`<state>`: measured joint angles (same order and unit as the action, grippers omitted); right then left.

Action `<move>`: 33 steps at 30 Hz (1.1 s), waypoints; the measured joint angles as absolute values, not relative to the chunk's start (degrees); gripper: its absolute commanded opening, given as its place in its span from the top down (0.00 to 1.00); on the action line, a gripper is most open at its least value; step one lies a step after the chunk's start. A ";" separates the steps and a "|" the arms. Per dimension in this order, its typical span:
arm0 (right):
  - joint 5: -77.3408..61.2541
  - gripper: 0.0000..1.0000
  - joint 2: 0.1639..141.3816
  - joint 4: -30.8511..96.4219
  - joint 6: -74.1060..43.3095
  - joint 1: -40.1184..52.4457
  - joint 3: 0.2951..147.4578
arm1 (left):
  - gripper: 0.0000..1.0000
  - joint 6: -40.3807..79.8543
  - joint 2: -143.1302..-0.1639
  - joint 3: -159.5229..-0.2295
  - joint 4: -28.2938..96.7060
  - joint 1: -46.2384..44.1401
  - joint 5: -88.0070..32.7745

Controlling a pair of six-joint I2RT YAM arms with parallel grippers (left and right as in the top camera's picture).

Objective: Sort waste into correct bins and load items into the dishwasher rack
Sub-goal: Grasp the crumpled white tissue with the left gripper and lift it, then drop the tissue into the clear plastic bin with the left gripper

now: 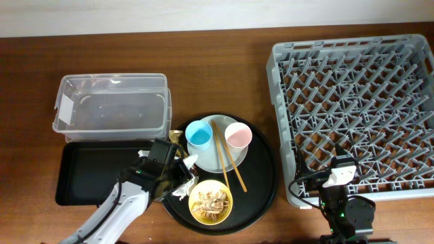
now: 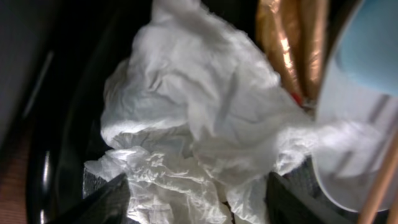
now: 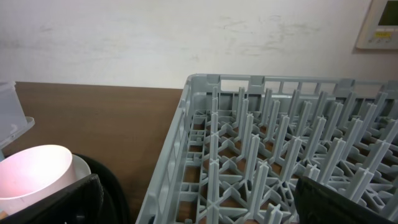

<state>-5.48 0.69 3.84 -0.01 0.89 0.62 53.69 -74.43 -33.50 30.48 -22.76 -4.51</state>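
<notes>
A crumpled white tissue (image 1: 186, 173) lies at the left edge of the round black tray (image 1: 264, 183). In the left wrist view the tissue (image 2: 193, 118) fills the frame. My left gripper (image 1: 175, 177) is open, its fingers (image 2: 196, 205) on either side of the tissue. The gold-brown wrapper (image 1: 175, 138) (image 2: 289, 43) lies just beyond it. The blue cup (image 1: 199, 134), pink cup (image 1: 238, 135) and two chopsticks (image 1: 228, 161) rest on the white plate (image 1: 211, 160). The yellow bowl (image 1: 210, 201) holds tan food scraps. My right gripper (image 1: 339, 173) (image 3: 199, 208) is open and empty over the front left corner of the grey rack (image 1: 352, 115).
The clear tub (image 1: 112, 102) stands at the back left. The shallow black tray (image 1: 85, 173) lies in front of it, just left of my left arm. The rack's pegs (image 3: 267, 149) fill the right wrist view, with the pink cup (image 3: 34, 177) at the left.
</notes>
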 measured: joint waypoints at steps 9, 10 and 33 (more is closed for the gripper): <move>-5.48 0.01 0.69 3.84 -0.01 0.89 0.62 | 1.00 54.24 -77.65 -33.45 28.14 -22.94 -5.80; -5.48 0.01 0.69 3.84 0.01 0.89 0.62 | 1.00 53.95 -77.19 -33.45 28.18 -22.94 -5.82; -5.48 0.01 0.69 3.84 -0.03 0.89 0.62 | 0.61 26.09 -99.66 -64.62 16.23 3.14 7.14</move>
